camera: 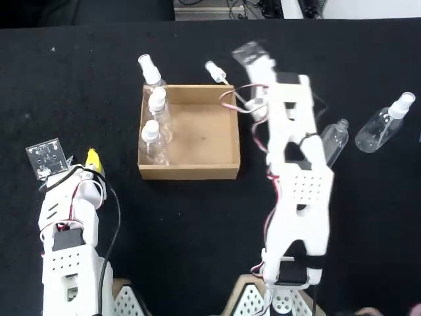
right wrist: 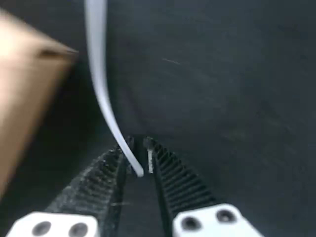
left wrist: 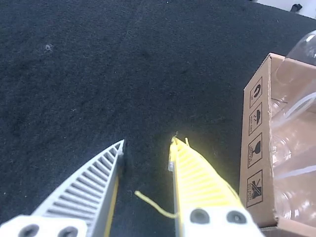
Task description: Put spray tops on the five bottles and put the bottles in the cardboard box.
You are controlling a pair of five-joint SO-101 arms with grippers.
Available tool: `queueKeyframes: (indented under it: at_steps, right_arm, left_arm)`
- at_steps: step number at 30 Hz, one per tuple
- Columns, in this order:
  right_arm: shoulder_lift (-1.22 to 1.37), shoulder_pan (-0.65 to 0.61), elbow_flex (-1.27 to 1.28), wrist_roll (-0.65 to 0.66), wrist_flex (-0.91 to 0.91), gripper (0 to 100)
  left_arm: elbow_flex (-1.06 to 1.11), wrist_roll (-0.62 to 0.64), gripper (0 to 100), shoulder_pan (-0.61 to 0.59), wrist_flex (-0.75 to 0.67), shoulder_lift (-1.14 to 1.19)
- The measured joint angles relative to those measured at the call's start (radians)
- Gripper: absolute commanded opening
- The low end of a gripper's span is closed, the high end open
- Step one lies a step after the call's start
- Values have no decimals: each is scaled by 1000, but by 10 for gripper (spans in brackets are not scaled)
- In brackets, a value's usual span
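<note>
While the left end effector [left wrist: 148,143] hangs low over the black worktop [camera: 99,79] near its front left corner, its grey and yellow jaws stand spread with nothing between them, pointing toward the far edge with the cardboard box [camera: 191,172] just off to its right. That box sits a little left of the worktop's middle, open side up, and two bottles with spray tops fitted lie along its left wall, one bottle nearer the far wall [camera: 158,105] and the other bottle nearer the front wall [camera: 151,139]. A third capped bottle [camera: 150,71] is inside too, in the box's far left corner, its top showing past the rim. Just beyond the box's far right corner is a loose spray top [camera: 215,71], its white head toward the far edge and its thin dip tube [right wrist: 101,89] running back between the black jaws of the right end effector [right wrist: 139,144], which are pressed close and pinch the tube near its free end. An uncapped bottle [camera: 334,139] lies on its side just right of the right arm, and a fourth capped bottle [camera: 385,124] lies tilted near the right edge.
</note>
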Motion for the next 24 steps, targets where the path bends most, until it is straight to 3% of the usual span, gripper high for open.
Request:
queueKeyframes:
  at_steps: [9,12,15,18,24]
  right_arm:
    - [18,181,-66,-86,0,18]
    - [18,209,-97,-92,37,127]
    - [18,183,-167,-89,155,238]
    - [18,112,-245,-66,269,228]
    - [89,5,-287,5,253,191]
  left_arm:
    - [0,0,128,0,0,0]
    - [0,0,129,0,0,0]
    - [0,0,129,0,0,0]
    - [0,0,129,0,0,0]
    - [0,0,129,0,0,0]
